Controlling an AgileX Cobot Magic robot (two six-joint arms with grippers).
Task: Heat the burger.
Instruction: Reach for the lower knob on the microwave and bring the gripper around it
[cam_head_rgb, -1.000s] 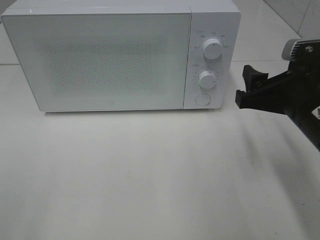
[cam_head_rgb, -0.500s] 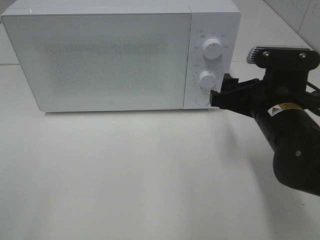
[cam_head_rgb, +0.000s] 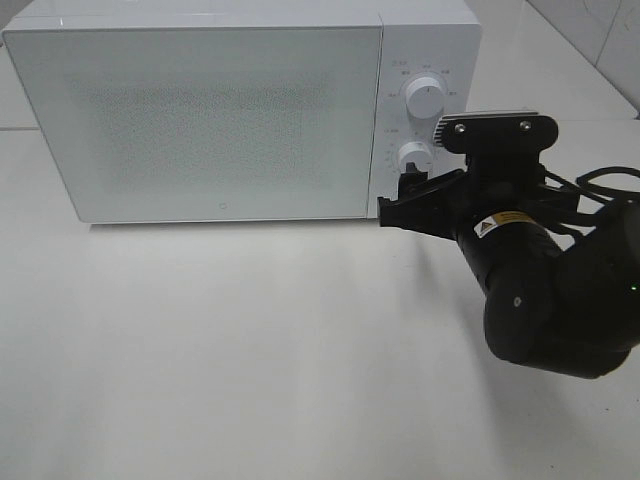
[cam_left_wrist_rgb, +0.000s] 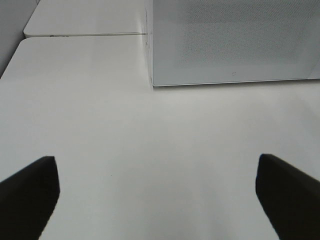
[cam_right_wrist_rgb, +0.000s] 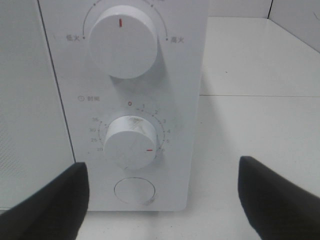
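Facing timer dial (cam_right_wrist_rgb: 131, 141), right end effector (cam_right_wrist_rgb: 162, 167) spread

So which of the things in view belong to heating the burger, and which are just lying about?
In the job: microwave, door shut; its lower dial and round button; right gripper, open, in front of them.
Idle: left gripper, open, above the table; upper dial. The burger is not in view.
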